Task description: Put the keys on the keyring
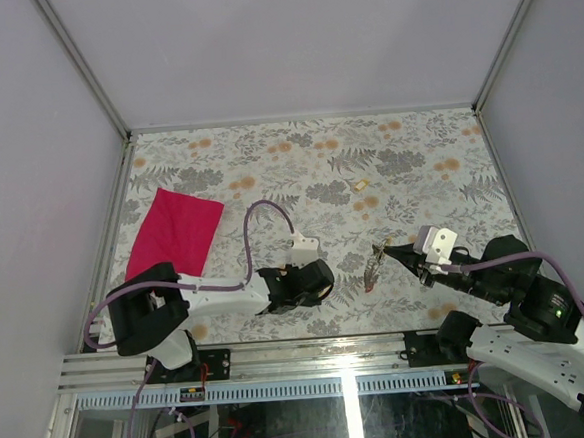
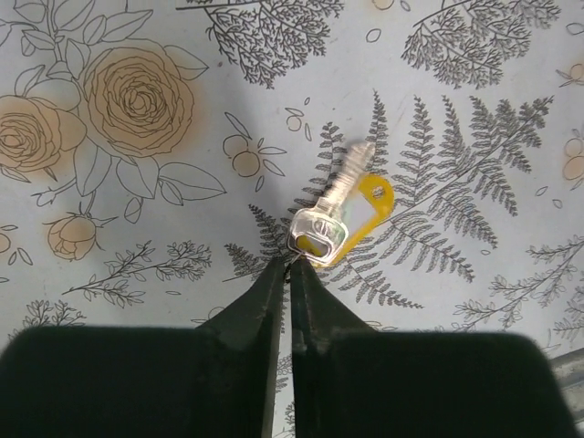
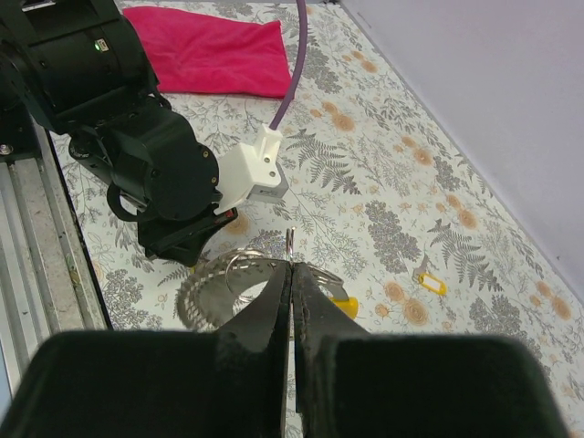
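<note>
My right gripper (image 3: 291, 266) is shut on the thin grey keyring (image 3: 289, 243), which stands edge-on between its fingertips. A ribbed coil (image 3: 203, 290) and a yellow-capped key (image 3: 344, 307) hang beside it. In the top view this gripper (image 1: 381, 248) holds the bundle (image 1: 372, 271) well above the table, to the right of its middle. My left gripper (image 2: 291, 265) is shut on the thin wire loop of a silver key (image 2: 333, 208) with a yellow tag (image 2: 372, 201). In the top view it (image 1: 325, 285) is left of the bundle, apart from it. A yellow-tagged key (image 1: 361, 184) lies alone farther back and also shows in the right wrist view (image 3: 429, 284).
A pink cloth (image 1: 174, 230) lies at the left of the floral table cover (image 1: 269, 170). Grey walls close in the back and both sides. The left arm's black body (image 3: 155, 164) is close in front of the right gripper.
</note>
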Action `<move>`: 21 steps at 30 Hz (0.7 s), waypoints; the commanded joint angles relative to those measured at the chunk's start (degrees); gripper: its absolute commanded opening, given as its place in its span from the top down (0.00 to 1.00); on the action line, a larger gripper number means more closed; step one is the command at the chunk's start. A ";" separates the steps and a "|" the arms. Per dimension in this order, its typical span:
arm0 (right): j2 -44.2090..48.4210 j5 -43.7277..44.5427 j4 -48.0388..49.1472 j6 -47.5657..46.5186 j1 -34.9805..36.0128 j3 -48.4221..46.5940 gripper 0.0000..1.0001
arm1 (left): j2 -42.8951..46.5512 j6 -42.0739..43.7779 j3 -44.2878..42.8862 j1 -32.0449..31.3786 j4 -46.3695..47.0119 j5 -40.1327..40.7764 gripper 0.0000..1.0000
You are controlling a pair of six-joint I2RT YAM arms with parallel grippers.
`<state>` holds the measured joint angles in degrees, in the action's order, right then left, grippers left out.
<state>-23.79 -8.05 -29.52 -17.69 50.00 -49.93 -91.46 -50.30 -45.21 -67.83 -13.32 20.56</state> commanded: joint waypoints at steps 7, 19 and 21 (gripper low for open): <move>1.13 0.47 3.50 0.98 0.38 -0.27 1.00 | 9.70 12.63 1.36 -0.23 5.47 0.93 1.00; 3.25 -2.29 6.51 -3.02 0.33 1.51 1.00 | 29.54 32.55 6.08 -0.19 13.71 -6.77 1.00; 3.10 -4.04 7.36 -4.20 0.35 1.76 1.00 | 31.81 33.73 4.26 -0.18 11.98 -8.38 1.00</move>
<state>-21.12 -8.88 -28.29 -19.05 50.00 -48.56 -63.53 -23.97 -39.24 -67.83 -5.39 15.64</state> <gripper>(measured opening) 0.010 0.009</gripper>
